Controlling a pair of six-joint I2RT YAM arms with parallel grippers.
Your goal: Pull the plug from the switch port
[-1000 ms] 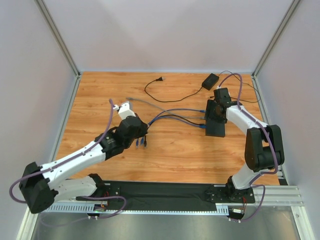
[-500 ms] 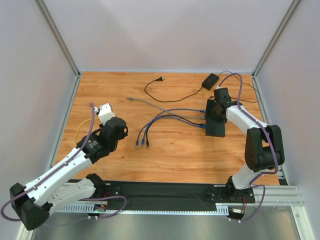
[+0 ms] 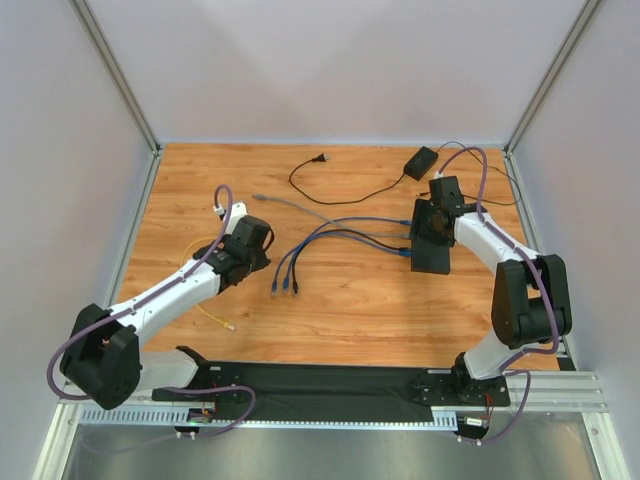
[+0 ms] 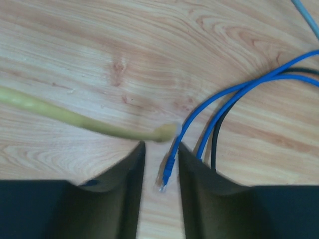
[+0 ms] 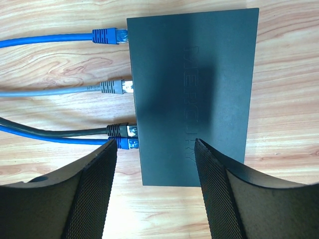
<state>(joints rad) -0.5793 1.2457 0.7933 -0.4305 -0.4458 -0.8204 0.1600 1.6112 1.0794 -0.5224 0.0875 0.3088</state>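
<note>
The flat black switch (image 3: 432, 248) lies on the wooden table at the right; it also shows in the right wrist view (image 5: 192, 89). Its left edge holds a blue plug (image 5: 107, 36), a grey plug (image 5: 114, 87), a black plug (image 5: 119, 130) and a second blue plug (image 5: 124, 143). My right gripper (image 3: 436, 220) is open, with its fingers on either side of the switch's near end (image 5: 154, 169). My left gripper (image 3: 262, 250) is open above the table, and a loose blue plug end (image 4: 167, 174) lies below the gap between its fingers.
A yellow cable (image 3: 213, 316) is by the left arm and crosses the left wrist view (image 4: 75, 119), blurred. Loose blue and black cable ends (image 3: 280, 285) lie mid-table. A small black power adapter (image 3: 420, 160) with a thin cord lies at the back right.
My left gripper drew back to the left, where a yellow cable came into view, then swung right again toward the loose cable ends. The yellow cable now has one end in the air at the left fingertips. The right arm has not moved.
</note>
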